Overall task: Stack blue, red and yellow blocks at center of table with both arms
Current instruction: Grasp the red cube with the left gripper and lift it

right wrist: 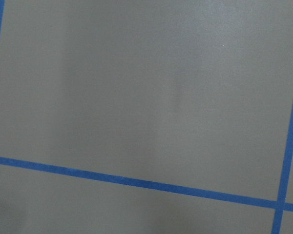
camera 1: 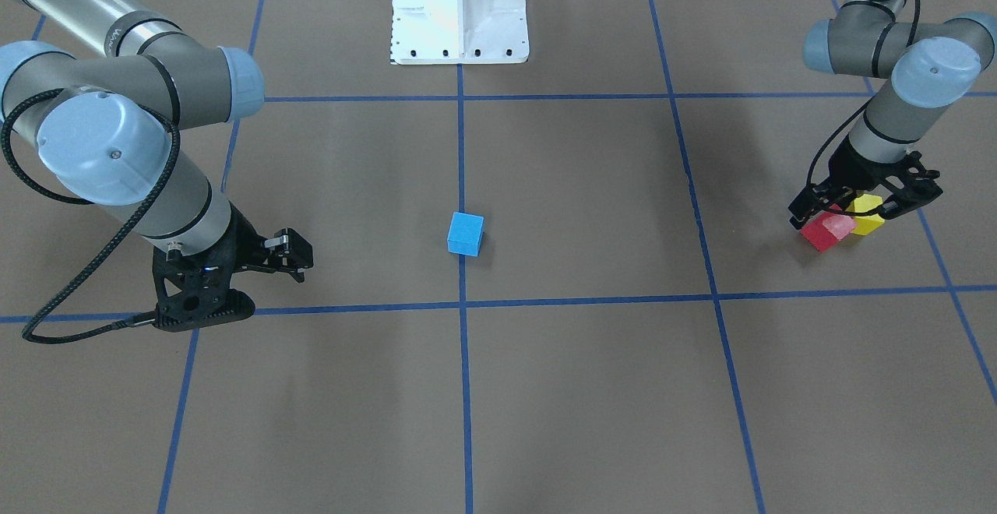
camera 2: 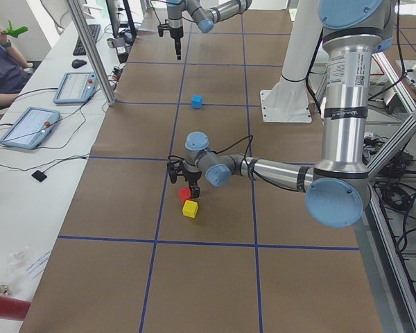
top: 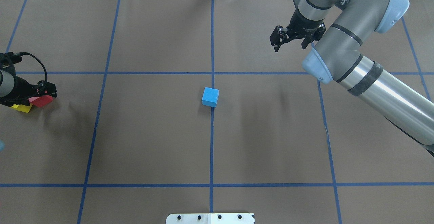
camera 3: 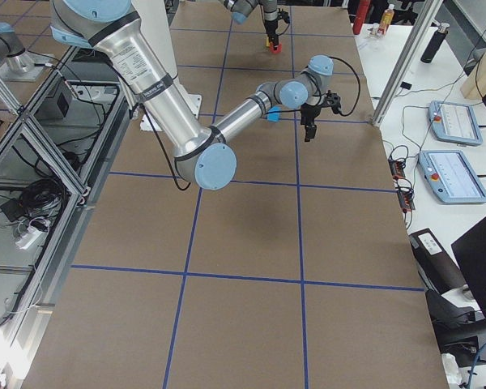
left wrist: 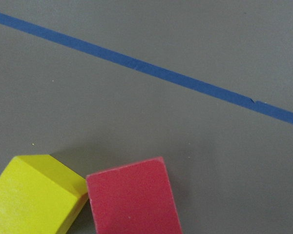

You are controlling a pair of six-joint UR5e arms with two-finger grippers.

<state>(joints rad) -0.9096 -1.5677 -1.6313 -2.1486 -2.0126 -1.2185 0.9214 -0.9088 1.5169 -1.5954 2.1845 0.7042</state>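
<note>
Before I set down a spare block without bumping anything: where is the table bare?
Bare table lies either side of the blue block, between it and each arm, and along the row nearest the robot's base. Crowded: the left edge, where the left tool hangs over the red block and yellow block.

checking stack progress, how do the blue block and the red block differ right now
The blue block sits alone at the centre of the table on a tape line; the red block is at the left end, right beside the yellow block. No gripper is near the blue one; the left gripper hangs over the red one. Both look like similar-sized cubes.
</note>
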